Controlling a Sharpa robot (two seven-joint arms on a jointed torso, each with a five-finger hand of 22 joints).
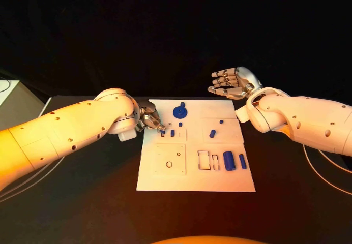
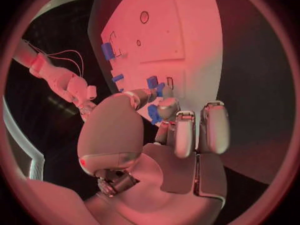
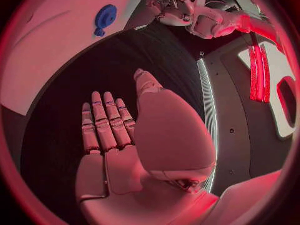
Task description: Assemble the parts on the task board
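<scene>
A: What am I seeing on the task board [image 1: 197,175] from the head camera?

B: I'm looking at a flat white plate sitting in the middle of the black table [image 1: 81,203]. A round blue disc part [image 1: 179,111] is lying near its upper edge, a small blue peg [image 1: 212,133] is resting right of centre, and a blue cylinder [image 1: 229,160] with a thin blue bar [image 1: 242,161] beside it is lying at centre right. Rectangular cut-outs [image 1: 204,160] are showing just left of them, and a raised square plate with holes [image 1: 169,159] is sitting at lower left.

A: And the left hand [image 1: 149,121]?

B: It's hovering over the board's upper left corner, fingers curled together. In the wrist view I'm seeing a small blue piece [image 2: 153,113] pinched at the fingertips [image 2: 167,108], right above the board.

A: The right hand [image 1: 232,83]?

B: It's hanging over the table past the board's upper right corner, fingers apart, holding nothing.
</scene>
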